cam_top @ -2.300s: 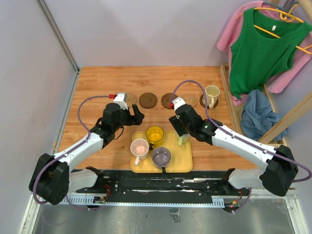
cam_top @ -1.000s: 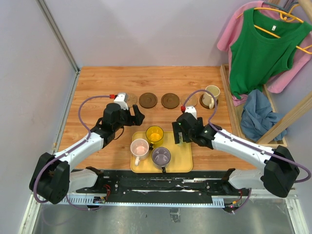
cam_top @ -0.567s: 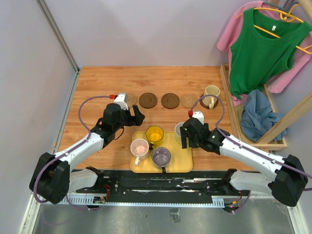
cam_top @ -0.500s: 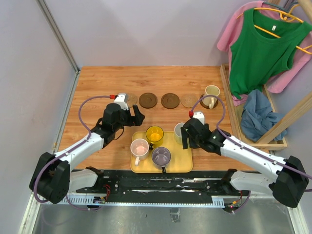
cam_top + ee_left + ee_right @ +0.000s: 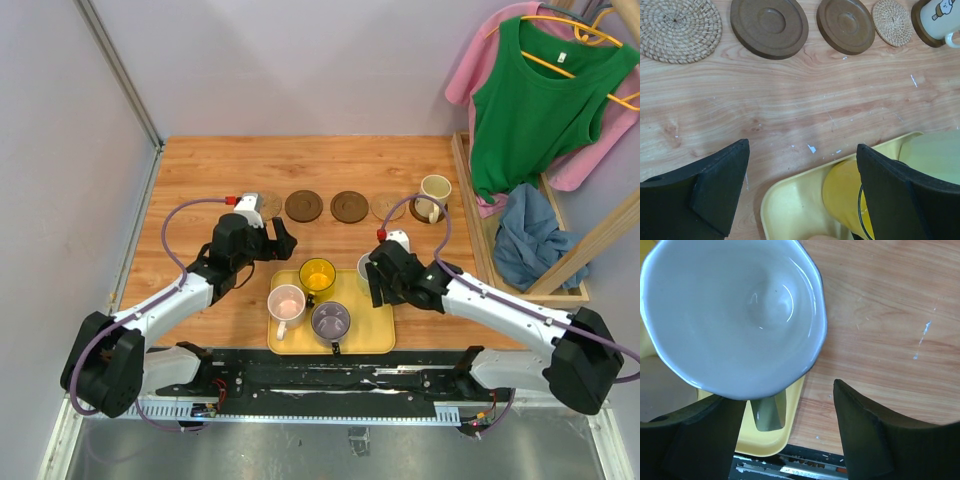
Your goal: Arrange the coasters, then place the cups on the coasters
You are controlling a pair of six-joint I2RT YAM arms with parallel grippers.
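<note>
Wooden tabletop (image 5: pixel 300 165) is enclosed by pale walls (image 5: pixel 300 70); left gripper (image 5: pixel 802 155) is spread, right gripper (image 5: pixel 787 400) parted around the handle of a pale cup (image 5: pixel 730 310).

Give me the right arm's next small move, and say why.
Probably close the right gripper on the handle of the pale green-white ceramic mug. Its open jaws straddle that handle, the mug stands on the yellow rounded tray, and the small tan woven coaster nearby lies bare.
</note>
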